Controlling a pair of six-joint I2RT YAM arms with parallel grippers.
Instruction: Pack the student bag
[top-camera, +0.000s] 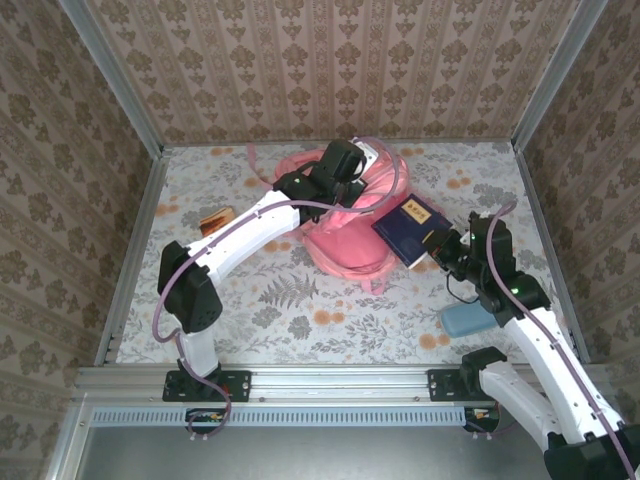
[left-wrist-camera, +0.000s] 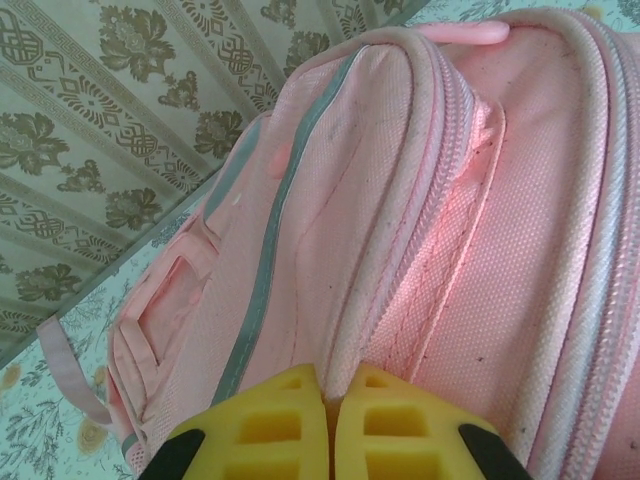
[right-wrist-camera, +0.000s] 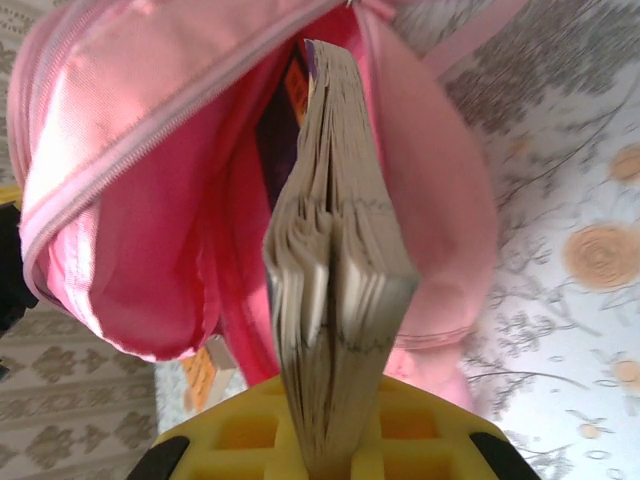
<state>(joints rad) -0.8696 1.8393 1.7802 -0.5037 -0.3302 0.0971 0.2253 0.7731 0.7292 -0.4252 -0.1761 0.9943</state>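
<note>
From above, we see the pink student bag (top-camera: 340, 240) lying in the far middle of the tabletop (top-camera: 300, 320). The left gripper (top-camera: 345, 163) is on its top. The right gripper (top-camera: 441, 250) holds a dark blue book (top-camera: 408, 226) at the bag's right side, and a teal pencil case (top-camera: 465, 320) lies near the right arm.

On the left wrist, the yellow fingers (left-wrist-camera: 265, 425) are pressed together on a fabric ridge of the bag (left-wrist-camera: 400, 200).

On the right wrist, the gripper (right-wrist-camera: 335, 445) is pinching the book (right-wrist-camera: 335, 280), whose far end is just outside the bag's (right-wrist-camera: 140, 230) open mouth.
</note>
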